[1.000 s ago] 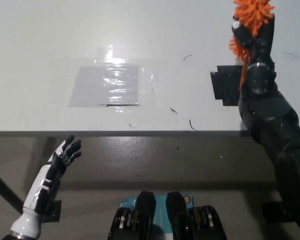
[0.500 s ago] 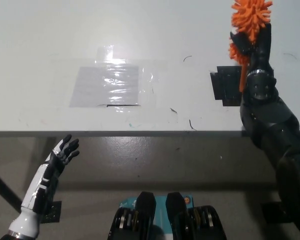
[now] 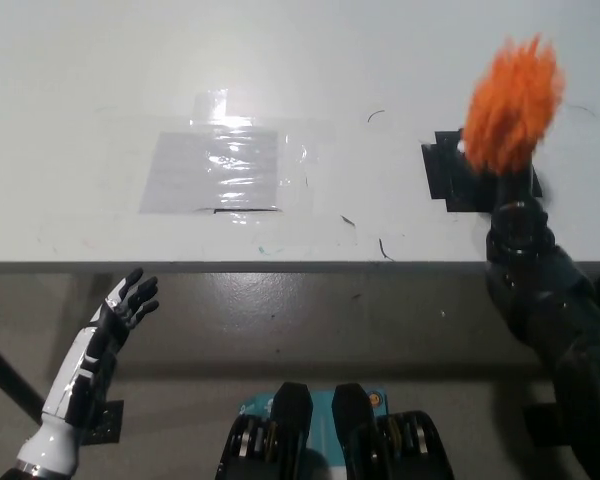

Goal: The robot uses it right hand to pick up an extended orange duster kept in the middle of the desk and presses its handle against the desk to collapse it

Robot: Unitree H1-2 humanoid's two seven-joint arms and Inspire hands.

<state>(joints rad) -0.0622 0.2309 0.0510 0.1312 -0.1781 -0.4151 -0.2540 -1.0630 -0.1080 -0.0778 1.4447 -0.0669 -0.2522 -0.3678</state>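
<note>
Holding the orange duster (image 3: 513, 102) over the right side of the desk (image 3: 100, 80), above the black patch (image 3: 452, 175) taped there; head fluffed and motion-blurred, pointed up toward the camera and covering nearly all of the right hand (image 3: 516, 185); grip itself hidden behind the orange fibres, so fingers not readable, though presumably clamped on the handle, since nothing else carried the tool. Handle not visible at all; long axis judged close to upright, head on top, handle end pointing down at the desk beneath the hand; exact tilt impossible to tell. Whether the handle tip touched the desk or hung clear of it, also impossible to tell. Duster lying directly at the black arm's end, well apart from the left hand (image 3: 130, 300), which rested low at the lower left, below the desk edge, fingers spread and holding nothing; no part in this for that side. Clear taped sheet (image 3: 215, 170) near mid-desk lay well to the left of the tool, untouched. Coming move judged to turn on keeping that axis upright; pressing straight down along it should telescope the handle; any lean would likely skid the tip sideways instead of collapsing it.
</note>
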